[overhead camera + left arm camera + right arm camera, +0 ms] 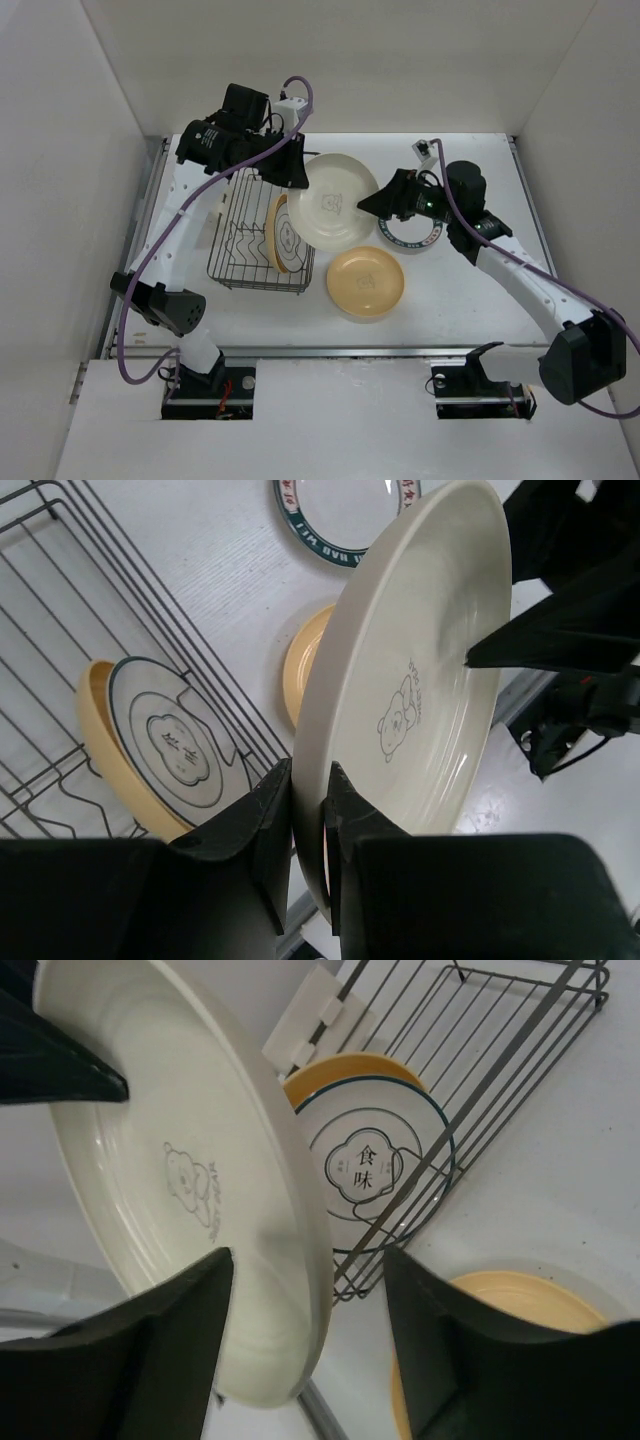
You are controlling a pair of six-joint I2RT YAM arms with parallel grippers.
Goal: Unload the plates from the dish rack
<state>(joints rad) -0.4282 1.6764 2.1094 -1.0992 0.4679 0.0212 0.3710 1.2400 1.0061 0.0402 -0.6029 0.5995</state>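
My left gripper [296,168] is shut on the rim of a cream plate [333,203] with a bear mark and holds it tilted above the table, right of the dish rack [238,250]. The left wrist view shows both jaws pinching that rim [310,810]. My right gripper [376,203] is open, its fingers straddling the plate's opposite rim [305,1320] without closing on it. In the rack stand a yellow-tan plate [271,235] and a white plate with a dark ring [375,1165].
A yellow-tan plate [366,282] lies flat on the table in front of the held plate. A white plate with a dark ringed rim [410,237] lies under my right arm. The rack's white clip [310,1020] sits on its side. White walls enclose the table.
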